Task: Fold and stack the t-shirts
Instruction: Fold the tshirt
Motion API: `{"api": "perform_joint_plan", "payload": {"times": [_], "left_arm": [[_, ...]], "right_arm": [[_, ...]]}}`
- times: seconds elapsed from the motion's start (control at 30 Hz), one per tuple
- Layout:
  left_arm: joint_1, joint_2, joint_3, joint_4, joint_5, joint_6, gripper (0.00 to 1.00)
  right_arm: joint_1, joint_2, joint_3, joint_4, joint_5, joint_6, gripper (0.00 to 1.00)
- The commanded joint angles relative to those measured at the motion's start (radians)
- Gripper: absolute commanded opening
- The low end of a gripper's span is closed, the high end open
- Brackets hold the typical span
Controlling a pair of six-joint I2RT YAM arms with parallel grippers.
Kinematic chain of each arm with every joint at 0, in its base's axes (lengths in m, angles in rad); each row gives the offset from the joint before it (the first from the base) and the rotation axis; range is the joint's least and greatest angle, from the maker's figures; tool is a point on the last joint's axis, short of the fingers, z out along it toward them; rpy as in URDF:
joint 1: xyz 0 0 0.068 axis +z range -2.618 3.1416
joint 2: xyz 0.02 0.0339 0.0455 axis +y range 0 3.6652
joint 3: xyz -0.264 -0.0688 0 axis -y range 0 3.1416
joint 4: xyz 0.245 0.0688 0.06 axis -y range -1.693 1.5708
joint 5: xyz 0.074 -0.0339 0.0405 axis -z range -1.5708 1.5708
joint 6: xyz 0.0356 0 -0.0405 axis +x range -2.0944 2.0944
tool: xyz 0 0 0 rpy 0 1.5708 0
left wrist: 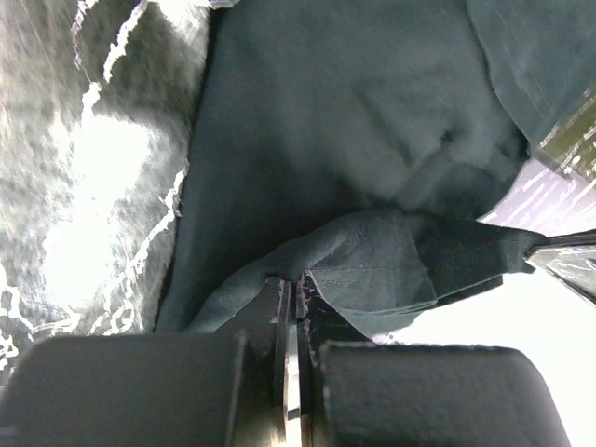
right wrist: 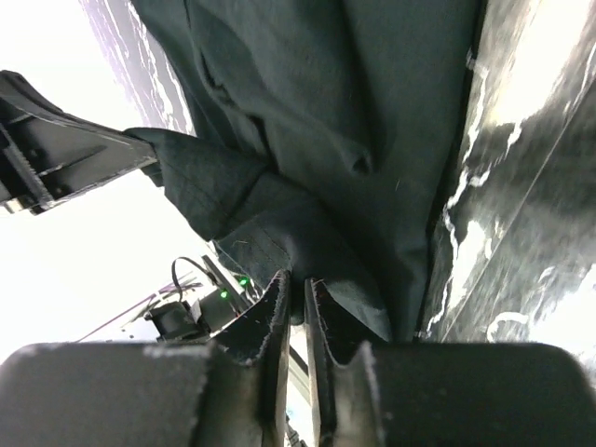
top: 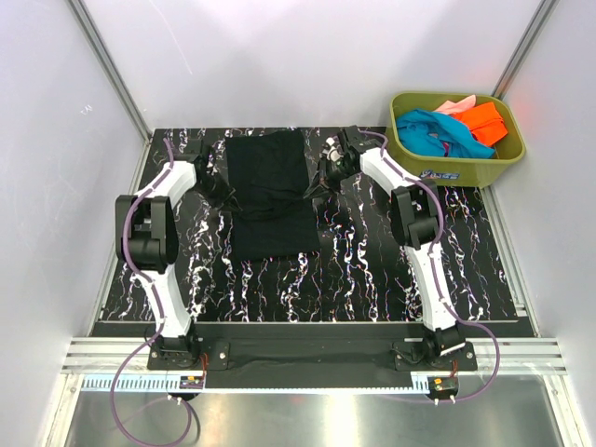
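The black t-shirt [top: 270, 196] lies spread near the far edge of the surface [top: 372, 270], left of centre, with the left gripper [left wrist: 293, 287] clenched on a bunched fold at its left side and the right gripper [right wrist: 296, 281] clenched on its right side.

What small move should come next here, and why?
The left gripper and right gripper are each shut on a side edge of the black t-shirt, otherwise flat on the table; probably open both to let the cloth go and move back toward the far edge.
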Motion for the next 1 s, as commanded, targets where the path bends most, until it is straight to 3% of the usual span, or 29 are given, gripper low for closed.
{"api": "perform_joint_plan", "payload": {"times": [0.0, 0.2, 0.33, 0.43, 0.5, 0.6, 0.73, 0.83, 0.87, 0.9, 0.97], "left_arm": [[0.028, 0.038, 0.052, 0.026, 0.037, 0.005, 0.0], [0.042, 0.064, 0.159, 0.007, -0.011, 0.036, 0.22], [0.042, 0.007, 0.253, -0.011, -0.055, 0.115, 0.37], [0.042, -0.05, 0.244, -0.027, -0.04, 0.149, 0.38], [0.042, -0.109, 0.143, 0.008, -0.007, 0.151, 0.36], [0.042, -0.209, -0.056, 0.103, 0.082, 0.136, 0.34], [0.01, -0.295, -0.262, 0.177, 0.135, 0.136, 0.33], [-0.01, -0.37, -0.387, 0.179, 0.121, 0.143, 0.35], [-0.012, -0.393, -0.417, 0.184, 0.113, 0.146, 0.37], [-0.015, -0.437, -0.449, 0.193, 0.112, 0.149, 0.38], [-0.015, -0.468, -0.521, 0.188, 0.074, 0.151, 0.4]], "right_arm": [[-0.006, 0.055, 0.082, 0.003, -0.05, 0.032, 0.18], [-0.027, 0.131, 0.237, -0.047, -0.008, 0.049, 0.31], [-0.05, 0.11, 0.324, -0.11, 0.078, 0.02, 0.45], [-0.061, 0.081, 0.338, -0.156, 0.132, -0.027, 0.48], [-0.061, 0.063, 0.349, -0.213, 0.167, -0.072, 0.48], [-0.044, -0.024, 0.247, -0.186, 0.157, -0.093, 0.47], [-0.003, -0.167, -0.035, -0.109, 0.105, -0.129, 0.46], [0.017, -0.282, -0.273, -0.049, 0.068, -0.167, 0.54], [0.019, -0.31, -0.335, -0.007, 0.051, -0.184, 0.58], [0.02, -0.36, -0.449, 0.015, 0.054, -0.187, 0.69], [0.022, -0.395, -0.539, 0.069, 0.045, -0.19, 0.73]]}}
